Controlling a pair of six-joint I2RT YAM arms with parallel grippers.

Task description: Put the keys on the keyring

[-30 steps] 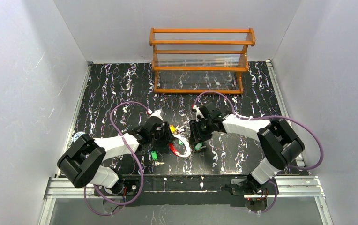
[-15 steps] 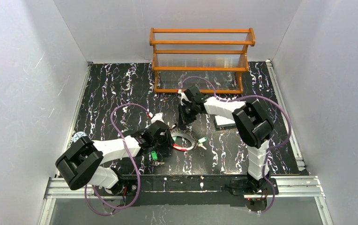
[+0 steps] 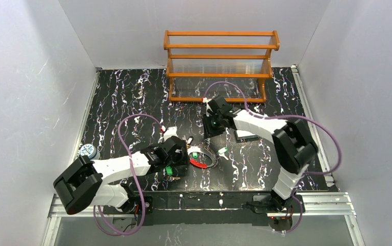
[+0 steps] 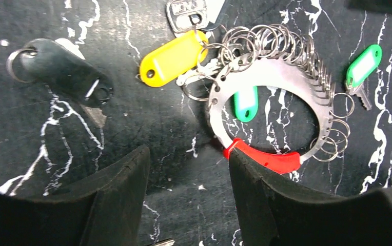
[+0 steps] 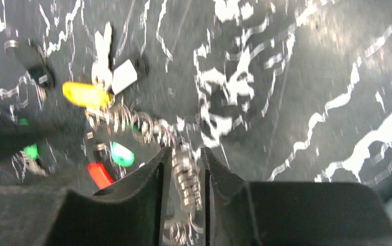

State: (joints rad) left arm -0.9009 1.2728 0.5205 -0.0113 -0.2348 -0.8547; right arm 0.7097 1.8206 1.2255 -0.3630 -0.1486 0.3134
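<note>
The keyring [image 4: 273, 82] lies flat on the table, a metal oval with a red section [image 4: 266, 159] and several small rings; it also shows as keyring [image 3: 202, 158]. A yellow key [image 4: 172, 57] hangs at its far left. One green key [image 4: 246, 102] lies inside the loop, another green key [image 4: 364, 64] just right of it, and a green key [image 3: 169, 170] lies near the left arm. My left gripper [image 4: 189, 174] stands open beside the red section with nothing between its fingers. Beyond the ring hangs my right gripper [image 5: 183, 151], its jaws narrowly apart; the picture is blurred and the ring's small rings show through the gap.
A black key fob [image 4: 63, 77] lies left of the yellow key. At the back of the table stands a wooden rack [image 3: 219, 66]. A flat box [image 3: 246, 135] sits under the right arm, and a small round object [image 3: 86, 150] lies at the left edge.
My right gripper left the keyring's right side and pulled back toward the rack. A green key now lies right of the ring. My left gripper shifted nearer, beside the red section.
</note>
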